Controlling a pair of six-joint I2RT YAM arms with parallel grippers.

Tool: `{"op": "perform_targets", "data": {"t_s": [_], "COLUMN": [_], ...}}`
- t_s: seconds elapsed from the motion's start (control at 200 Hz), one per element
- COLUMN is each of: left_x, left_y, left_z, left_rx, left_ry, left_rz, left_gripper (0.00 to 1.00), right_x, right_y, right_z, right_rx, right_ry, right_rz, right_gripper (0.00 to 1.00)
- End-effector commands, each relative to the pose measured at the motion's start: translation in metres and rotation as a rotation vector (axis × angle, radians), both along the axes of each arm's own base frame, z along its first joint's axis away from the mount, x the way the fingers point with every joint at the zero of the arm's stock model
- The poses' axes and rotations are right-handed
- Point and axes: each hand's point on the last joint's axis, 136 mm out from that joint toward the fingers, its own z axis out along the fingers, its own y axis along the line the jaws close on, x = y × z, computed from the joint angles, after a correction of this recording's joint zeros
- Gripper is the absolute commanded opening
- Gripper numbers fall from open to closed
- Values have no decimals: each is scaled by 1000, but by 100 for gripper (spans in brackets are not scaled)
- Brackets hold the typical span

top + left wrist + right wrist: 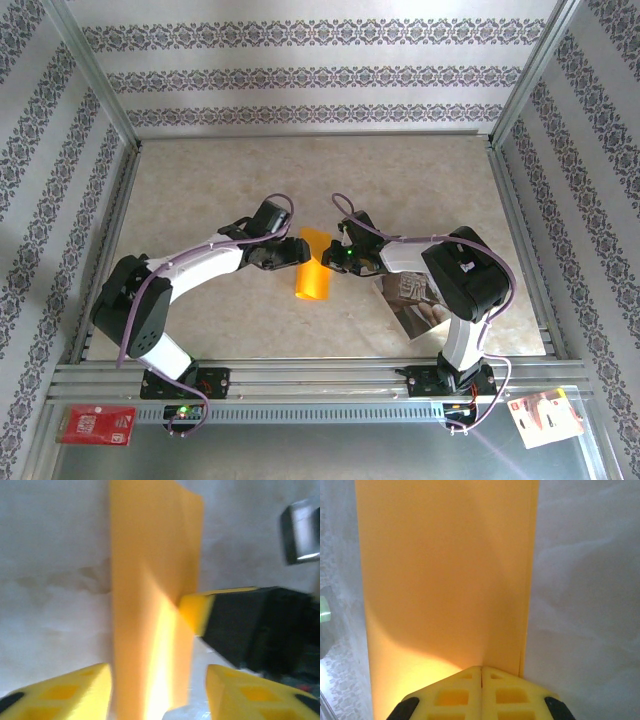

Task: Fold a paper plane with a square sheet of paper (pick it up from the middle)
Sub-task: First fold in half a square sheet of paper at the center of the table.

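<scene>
The square sheet of paper [311,266] is bright orange, folded into a tall narrow strip and held up between the two arms at mid-table. My right gripper [338,256] is shut on its right edge; in the right wrist view the two pads [481,672] meet on the paper [445,570]. My left gripper [287,252] stands open at the strip's left side. In the left wrist view the paper [150,605] runs up between its parted fingers [60,692], close to the left one and clear of the right one. The right gripper's yellow fingertip [196,611] pinches the strip's edge there.
A glossy grey-brown photo sheet [415,305] lies on the table under the right arm. A red card [95,424] sits on the front rail at the left, and a red-and-white card [545,416] at the right. Metal frame posts and patterned walls ring the table.
</scene>
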Motion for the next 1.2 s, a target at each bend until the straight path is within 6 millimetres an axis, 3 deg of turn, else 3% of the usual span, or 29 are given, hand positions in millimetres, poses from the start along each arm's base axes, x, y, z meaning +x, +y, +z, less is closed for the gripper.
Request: {"op": "perform_targets", "data": {"t_s": [0.0, 0.135, 0.305, 0.535, 0.949, 1.069, 1.194], "left_x": [7, 11, 20, 22, 9, 8, 10], "left_y": [-19, -29, -39, -21, 4, 6, 0], "left_z": [14, 4, -10, -43, -82, -84, -69], "left_rx": [-107, -121, -126, -69, 4, 4, -39], "left_ry": [-22, 8, 25, 75, 138, 142, 117], "left_rz": [-28, -59, -81, -29, -2, 1, -5], "left_gripper": [37, 24, 20, 19, 19, 20, 22], "right_x": [-32, -32, -32, -32, -36, -38, -38], "right_y": [-35, -35, -35, -35, -37, -39, -39], "right_z": [-56, -56, -57, -57, -65, -67, -65], "right_rx": [-193, -194, -197, -198, -214, -222, -220], "right_ry": [135, 137, 137, 138, 156, 159, 156], "right_rz": [-43, -43, -46, -47, -42, -41, -41], "right_gripper": [0, 0, 0, 0, 0, 0, 0]}}
